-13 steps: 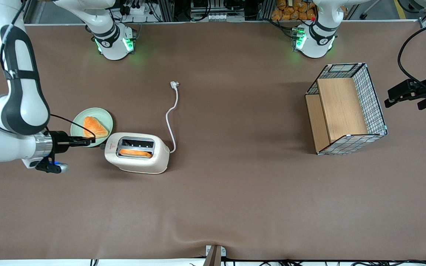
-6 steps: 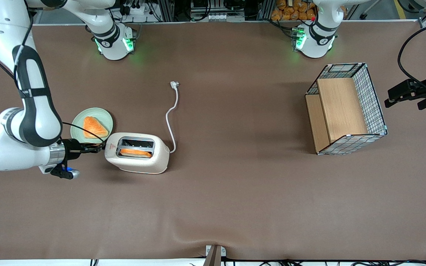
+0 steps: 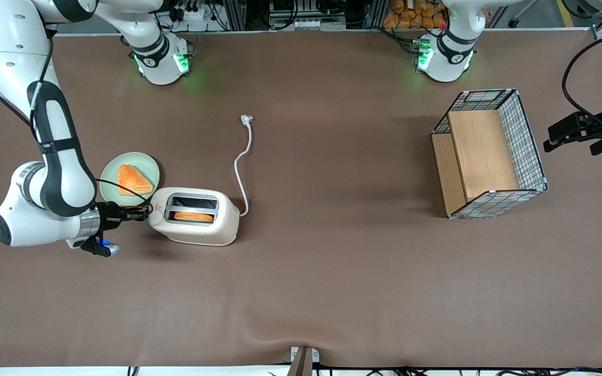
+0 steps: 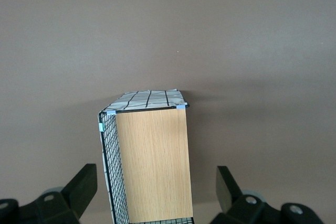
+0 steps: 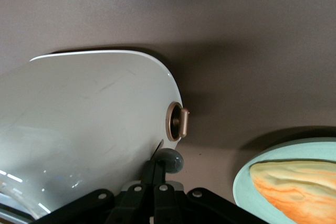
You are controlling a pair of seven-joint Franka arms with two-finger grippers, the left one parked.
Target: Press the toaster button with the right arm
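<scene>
Pressing point: gripper [image 3: 144, 211] fingers together, empty, tips on the toaster button [image 5: 169, 161], a grey nub at the narrow end of the toaster [image 3: 194, 216]. Cream body, copper-coloured round knob, no readable text. Long axis runs toward the working arm's end. Plate [image 3: 112, 169] sits just beside.

- The right arm [image 3: 45, 136] reaches down from its base and bends at the elbow, so that its forearm lies level and low, pointing at the toaster [image 3: 194, 216].
- Its silver wrist ring sits just short of the toaster's narrow end.
- The gripper [image 3: 141, 210] is at that narrow end, its two black fingers [image 5: 157, 174] pressed together.
- The fingertips rest on the toaster button [image 5: 169, 161].
</scene>
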